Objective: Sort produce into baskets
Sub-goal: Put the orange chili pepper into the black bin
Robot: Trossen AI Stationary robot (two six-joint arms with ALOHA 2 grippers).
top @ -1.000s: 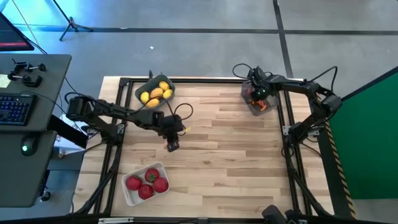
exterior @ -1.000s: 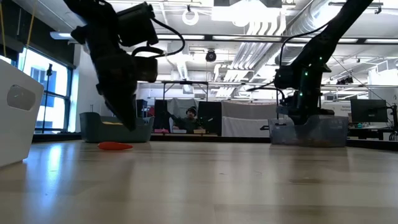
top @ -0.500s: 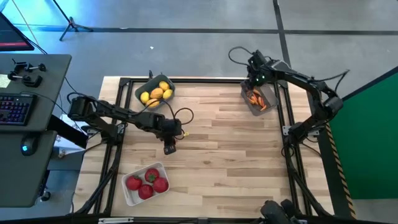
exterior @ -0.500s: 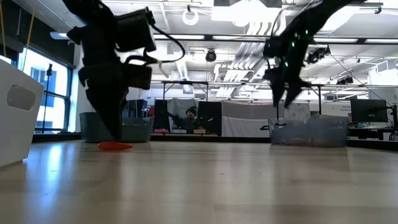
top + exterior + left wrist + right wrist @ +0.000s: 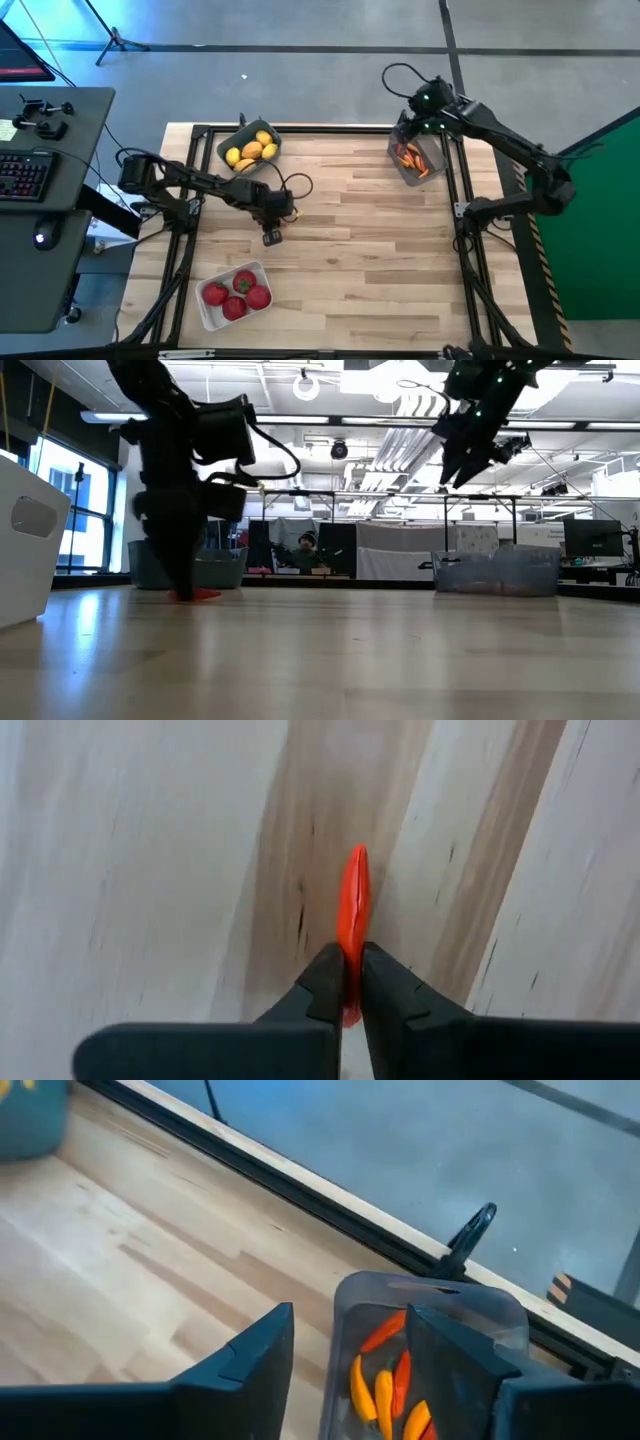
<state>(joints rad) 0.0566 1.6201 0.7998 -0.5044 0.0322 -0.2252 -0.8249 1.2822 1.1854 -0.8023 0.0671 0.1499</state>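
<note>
Wooden table (image 5: 360,250) carried one stray pepper (image 5: 352,910); your left gripper (image 5: 345,982) had pinched it shut mid-table, pickup under way. Next, you'd lift and carry it to the far translucent bin (image 5: 415,160), above which your right gripper (image 5: 345,1345) hung open, empty.

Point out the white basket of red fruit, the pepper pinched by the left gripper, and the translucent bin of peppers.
white basket (image 5: 205,312), high view, on its bare left rim.
pepper (image 5: 353,905), left wrist view, on its middle ahead of the fingers.
translucent bin (image 5: 505,1320), right wrist view, on its far wall.
</note>
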